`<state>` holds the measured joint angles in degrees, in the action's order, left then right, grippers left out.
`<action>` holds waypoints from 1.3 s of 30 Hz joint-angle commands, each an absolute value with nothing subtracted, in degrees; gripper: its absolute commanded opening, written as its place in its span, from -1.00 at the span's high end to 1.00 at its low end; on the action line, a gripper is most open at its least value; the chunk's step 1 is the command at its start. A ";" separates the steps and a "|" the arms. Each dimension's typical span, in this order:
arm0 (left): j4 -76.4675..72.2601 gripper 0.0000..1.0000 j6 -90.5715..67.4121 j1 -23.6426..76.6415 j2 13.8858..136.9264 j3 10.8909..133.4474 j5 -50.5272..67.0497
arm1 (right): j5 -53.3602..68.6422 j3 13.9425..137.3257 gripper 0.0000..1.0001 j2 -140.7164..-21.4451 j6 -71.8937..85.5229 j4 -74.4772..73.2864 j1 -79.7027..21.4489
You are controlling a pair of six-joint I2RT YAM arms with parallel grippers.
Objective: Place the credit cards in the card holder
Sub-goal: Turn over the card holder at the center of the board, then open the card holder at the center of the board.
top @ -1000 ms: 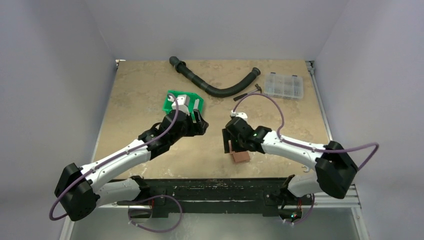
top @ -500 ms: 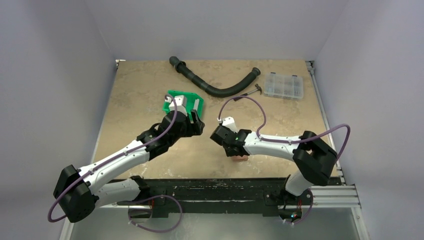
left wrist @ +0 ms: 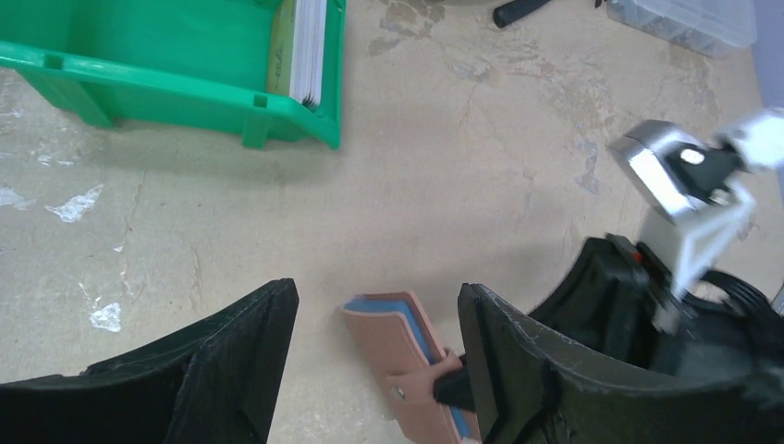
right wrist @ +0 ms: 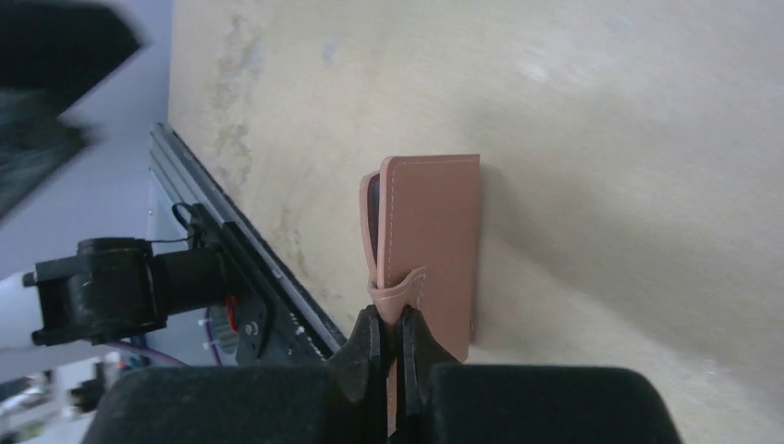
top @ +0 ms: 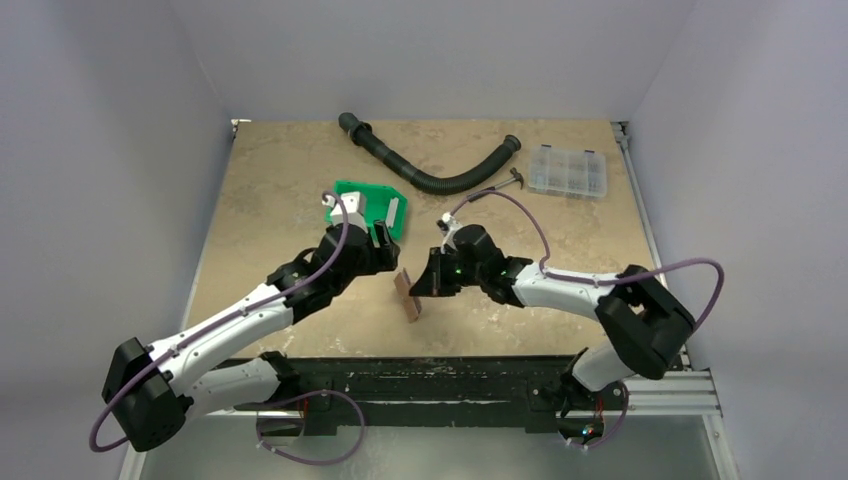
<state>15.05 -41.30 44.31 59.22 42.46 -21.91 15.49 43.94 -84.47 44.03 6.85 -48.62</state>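
Your right claw (right wrist: 393,322) is clamped tight on the card holder (right wrist: 434,236), pinching its strap; the holder stands on edge low over the table (top: 290,180), between the two arms, and you cannot tell whether it touches. Blue lining shows between its leaves, only a sliver. Your left claw (left wrist: 376,296) hangs spread wide and holds nothing, just above the holder; the green bin (left wrist: 166,88) sits beyond it.

The card holder (top: 407,295) is in front of the bin (top: 350,191).
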 commanded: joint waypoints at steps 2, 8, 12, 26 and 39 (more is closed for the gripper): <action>12.19 -0.37 -41.32 44.33 63.94 43.25 -14.63 | 32.23 38.73 0.92 -88.77 49.49 19.44 -42.76; 8.22 -0.22 -41.65 44.30 69.66 42.22 -6.30 | 2.66 44.61 0.39 -82.50 34.51 -10.43 -40.74; 4.35 -0.11 -42.30 44.34 72.40 41.46 -2.93 | -6.08 47.12 -0.06 -77.65 27.96 -16.39 -43.73; -5.12 0.88 -48.31 43.31 85.04 38.68 -0.26 | -3.96 49.63 0.28 -84.59 29.54 -5.44 -52.23; -2.35 1.00 -51.23 43.16 88.87 35.90 -1.44 | -25.29 55.34 0.18 -94.01 28.41 -14.44 -60.38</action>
<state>-4.97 -50.11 43.29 87.20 37.47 0.30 -16.40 52.80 -93.03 27.55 -10.35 -59.07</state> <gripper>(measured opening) 0.031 0.411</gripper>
